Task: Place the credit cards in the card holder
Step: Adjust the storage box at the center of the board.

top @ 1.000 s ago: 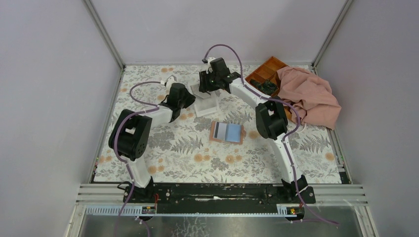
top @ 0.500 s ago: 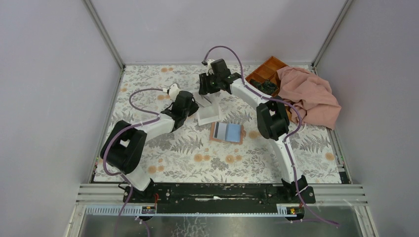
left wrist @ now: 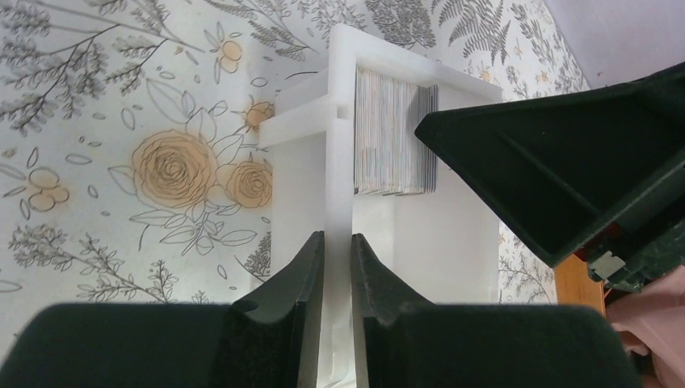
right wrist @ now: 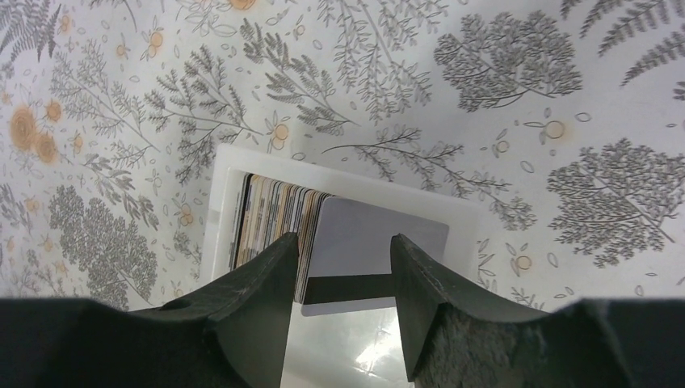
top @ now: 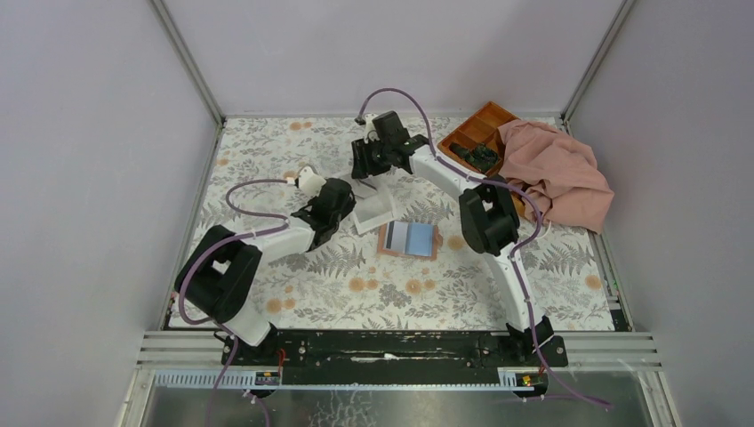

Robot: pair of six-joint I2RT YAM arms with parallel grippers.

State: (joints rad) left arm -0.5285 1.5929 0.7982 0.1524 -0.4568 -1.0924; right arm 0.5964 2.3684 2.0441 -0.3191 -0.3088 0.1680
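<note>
Two arms work over one floral-covered table [top: 356, 285] that carries one white box [top: 381, 213], one tan card holder [top: 383, 238], one orange compartment tray [top: 480, 129] and one pink cloth [top: 556, 169]. In the top view the card holder lies open at 4 o'clock from the box. Blue credit cards [top: 413, 237] rest on its face, too small there to count. The tray and cloth sit at 2 o'clock. Only the wrist views show the box's contents, a tightly packed stack of cards [left wrist: 392, 133] standing on edge, too many to count. One grey card [right wrist: 363, 242] leans away from that stack. The left gripper [left wrist: 337, 242] is nearly closed, pinching the box's white side wall between its fingers. The right gripper [right wrist: 343, 242] hangs over the box with its jaws about half parted and the grey card's face showing in the gap. Whether it touches the card cannot be told.
</note>
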